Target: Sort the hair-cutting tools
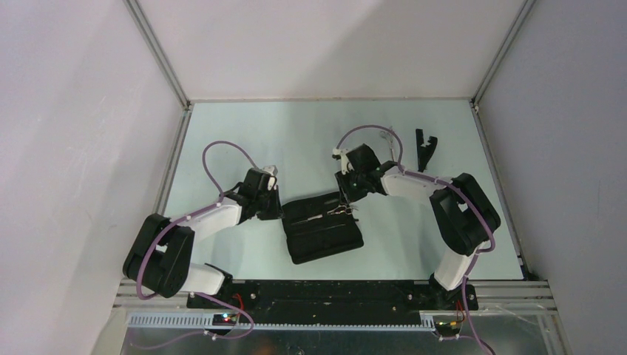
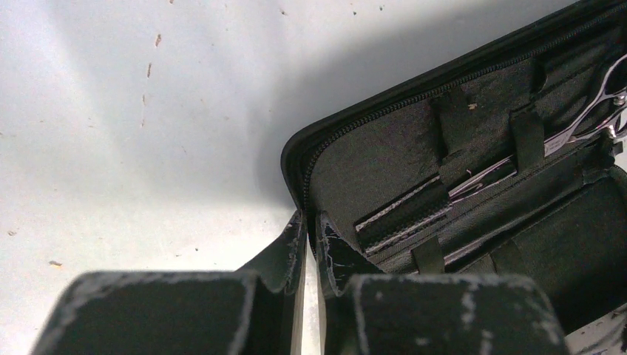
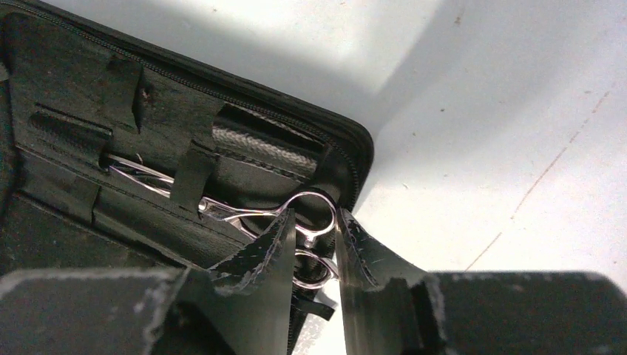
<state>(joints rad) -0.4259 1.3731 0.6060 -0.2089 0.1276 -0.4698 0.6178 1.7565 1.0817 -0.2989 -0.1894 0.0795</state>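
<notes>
One pair of scissors (image 3: 236, 211) sits under the straps of the open black case (image 1: 325, 240), its ring handle between the right tool's parted fingers. The left tool (image 2: 310, 222), fingers together, meets the case's corner; the comb (image 1: 424, 148) lies on the bench beyond the right tool.

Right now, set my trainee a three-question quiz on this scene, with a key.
1. True or false: the scissors lie loose on the table.
2. Pick one. The left gripper is pinching: A the scissors; B the rim of the case; C nothing.
3. Fill in: seen from above, the comb lies on the table's far ____ side.

Key:
1. False, they sit inside the open case.
2. B.
3. Right.
</notes>
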